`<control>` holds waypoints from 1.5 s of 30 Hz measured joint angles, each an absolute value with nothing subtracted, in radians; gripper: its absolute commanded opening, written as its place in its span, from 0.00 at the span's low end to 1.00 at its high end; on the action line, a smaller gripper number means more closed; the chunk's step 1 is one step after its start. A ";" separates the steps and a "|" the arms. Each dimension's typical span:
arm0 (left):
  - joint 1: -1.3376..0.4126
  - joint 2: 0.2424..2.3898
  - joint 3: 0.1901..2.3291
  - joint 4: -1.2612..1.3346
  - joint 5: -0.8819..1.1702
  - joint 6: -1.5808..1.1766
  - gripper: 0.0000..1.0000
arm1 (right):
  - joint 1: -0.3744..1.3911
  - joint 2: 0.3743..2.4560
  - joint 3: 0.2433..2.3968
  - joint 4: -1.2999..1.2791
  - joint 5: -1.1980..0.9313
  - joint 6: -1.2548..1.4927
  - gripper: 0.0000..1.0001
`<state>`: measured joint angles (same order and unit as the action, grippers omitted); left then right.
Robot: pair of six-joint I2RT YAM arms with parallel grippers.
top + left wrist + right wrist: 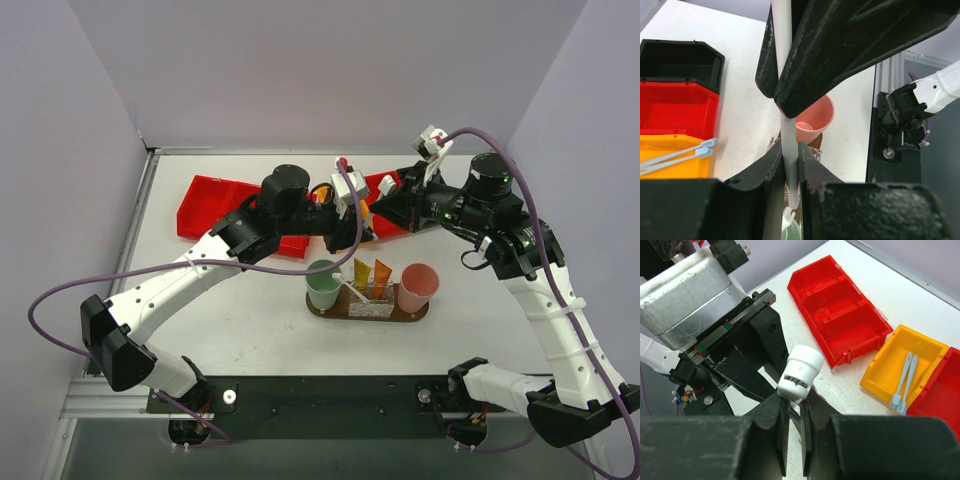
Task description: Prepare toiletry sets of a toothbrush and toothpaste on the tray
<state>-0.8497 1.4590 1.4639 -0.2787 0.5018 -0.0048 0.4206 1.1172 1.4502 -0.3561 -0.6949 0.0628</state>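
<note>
slim white toothbrush (790,145), upright

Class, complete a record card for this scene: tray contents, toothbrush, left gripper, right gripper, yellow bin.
Tray: green cup, clear cup with one yellow and one orange tube, pink cup
Toothbrush: spans both grippers
Left gripper: shut on the toothbrush
Right gripper: shut on the same toothbrush
Yellow bin: two spare toothbrushes inside

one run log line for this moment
left jaws: shut on toothbrush | right jaws: state unclear | tray: three cups, two toothpaste tubes
</note>
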 measured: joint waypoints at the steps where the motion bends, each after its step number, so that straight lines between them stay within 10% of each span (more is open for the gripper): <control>1: -0.850 1.459 1.463 -0.278 0.501 -0.002 0.00 | 0.421 1.118 1.450 -0.356 -0.696 0.065 0.01; 6: -0.850 1.459 1.460 -0.277 0.502 0.022 0.31 | 0.426 1.118 1.450 -0.356 -0.695 0.063 0.00; 11: -0.850 1.459 1.457 -0.280 0.501 0.046 0.86 | 0.426 1.112 1.447 -0.356 -0.668 0.043 0.00; 45: -0.396 1.205 1.377 -0.376 0.514 0.107 0.90 | 0.421 0.822 0.926 -0.363 -0.590 -0.148 0.00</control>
<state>-0.3962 1.2049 1.3769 -0.3759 0.5140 0.1074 0.4206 0.8223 0.9264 -0.3626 -0.5903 -0.1478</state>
